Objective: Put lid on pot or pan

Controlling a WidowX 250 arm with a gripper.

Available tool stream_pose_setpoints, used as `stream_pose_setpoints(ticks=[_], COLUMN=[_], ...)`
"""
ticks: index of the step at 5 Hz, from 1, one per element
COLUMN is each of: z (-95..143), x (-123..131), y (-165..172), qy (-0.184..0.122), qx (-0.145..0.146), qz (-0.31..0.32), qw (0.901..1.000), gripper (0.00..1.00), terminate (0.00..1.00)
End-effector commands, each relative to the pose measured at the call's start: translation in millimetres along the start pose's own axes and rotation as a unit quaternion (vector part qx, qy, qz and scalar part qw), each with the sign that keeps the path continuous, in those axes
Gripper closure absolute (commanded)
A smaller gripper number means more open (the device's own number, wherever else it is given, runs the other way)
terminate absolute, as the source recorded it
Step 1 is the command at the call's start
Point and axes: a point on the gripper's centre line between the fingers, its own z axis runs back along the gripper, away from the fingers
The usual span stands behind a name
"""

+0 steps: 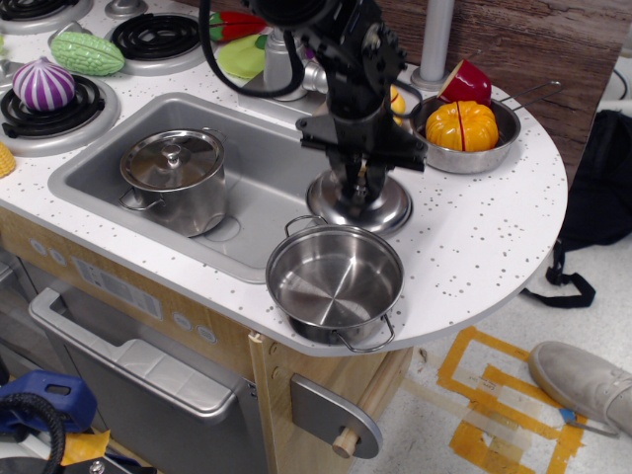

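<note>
Speckled counter, open pot near edge; gripper clenched on lid knob

- A toy play kitchen: a sink set in a speckled counter.
- Coil burners at 11 o'clock.
- Plastic vegetables at 1 o'clock.

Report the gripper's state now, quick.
Gripper: shut on the knob of the round domed shiny steel lid, behind the wide shallow steel pot.
</note>
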Motion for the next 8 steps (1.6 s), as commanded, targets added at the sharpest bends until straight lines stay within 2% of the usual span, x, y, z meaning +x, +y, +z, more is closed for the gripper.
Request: stream_pose_setpoints(ticks=[1,2,3,5,8], z=[47.6,64.8,74.2,69.8,84.3], x=[40.1,33.3,15.8,-36.6,-60.3], y=[0.6,-7.3,-11.5,-16.7,-23.2], qy=[-0.053,-0.041,-0.044,-0.061,-0.020], qx=[0.005,0.024,0.036,0.050,0.050], qz=[0.003,0.021,0.049,0.109,0.142], qw=[0.9986,0.9987,0.9971,0.9909,0.9883], gripper=[1.00,1.00,1.00,1.00,1.00], terminate=[0.00,0.00,0.00,0.00,0.00])
